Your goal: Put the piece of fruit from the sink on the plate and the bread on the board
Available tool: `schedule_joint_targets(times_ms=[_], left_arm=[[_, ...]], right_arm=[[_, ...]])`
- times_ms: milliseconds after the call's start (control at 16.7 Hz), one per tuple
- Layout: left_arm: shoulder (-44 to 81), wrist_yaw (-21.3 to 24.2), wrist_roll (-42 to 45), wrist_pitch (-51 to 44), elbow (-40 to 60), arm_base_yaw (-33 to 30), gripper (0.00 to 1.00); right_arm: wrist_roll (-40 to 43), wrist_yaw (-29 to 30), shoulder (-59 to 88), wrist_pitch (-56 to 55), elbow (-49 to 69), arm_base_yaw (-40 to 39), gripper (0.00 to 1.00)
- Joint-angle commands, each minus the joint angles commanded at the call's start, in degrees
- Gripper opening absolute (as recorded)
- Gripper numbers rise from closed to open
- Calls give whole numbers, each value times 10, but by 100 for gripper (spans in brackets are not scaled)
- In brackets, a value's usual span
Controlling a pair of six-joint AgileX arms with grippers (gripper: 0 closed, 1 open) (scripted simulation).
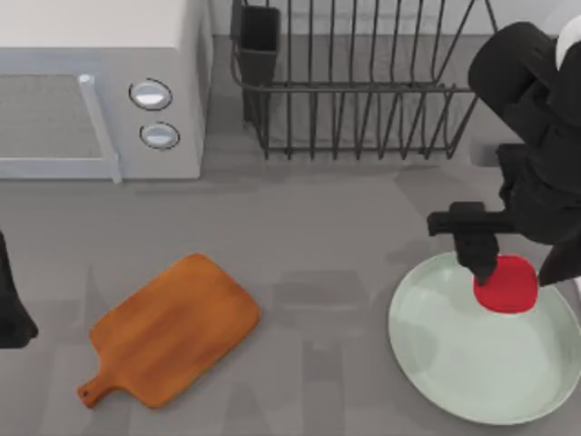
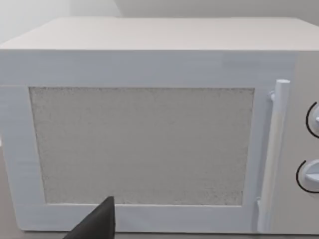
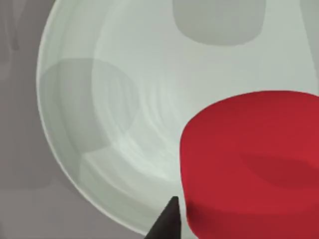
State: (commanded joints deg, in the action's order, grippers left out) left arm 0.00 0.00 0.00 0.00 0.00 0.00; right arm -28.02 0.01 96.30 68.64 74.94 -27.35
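The piece of fruit [image 1: 507, 284], small, round and bright red, hangs over the upper part of the pale mint-green plate [image 1: 454, 363] at the table's right. My right gripper [image 1: 514, 269] is shut on it, one dark finger on each side. In the right wrist view the fruit [image 3: 249, 159] looms close above the plate [image 3: 99, 114], beside one fingertip [image 3: 167, 223]. The orange-brown wooden board [image 1: 172, 329] lies bare at the lower left, handle toward the front. The bread and the sink are out of view. My left arm [image 1: 11, 313] is parked at the left edge.
A white microwave [image 1: 91, 91] stands at the back left; the left wrist view faces its door [image 2: 144, 144]. A black wire dish rack [image 1: 363, 82] with a dark cup [image 1: 259, 41] stands at the back centre. Grey counter lies between board and plate.
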Motion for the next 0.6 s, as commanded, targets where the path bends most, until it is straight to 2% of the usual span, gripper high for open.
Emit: schedule_joint_targets(times_ms=[180, 600], left_arm=[[0, 0, 0, 0, 0, 0, 100], [0, 0, 0, 0, 0, 0, 100]], right_arm=[[0, 0, 0, 0, 0, 0, 98], [0, 0, 0, 0, 0, 0, 100]])
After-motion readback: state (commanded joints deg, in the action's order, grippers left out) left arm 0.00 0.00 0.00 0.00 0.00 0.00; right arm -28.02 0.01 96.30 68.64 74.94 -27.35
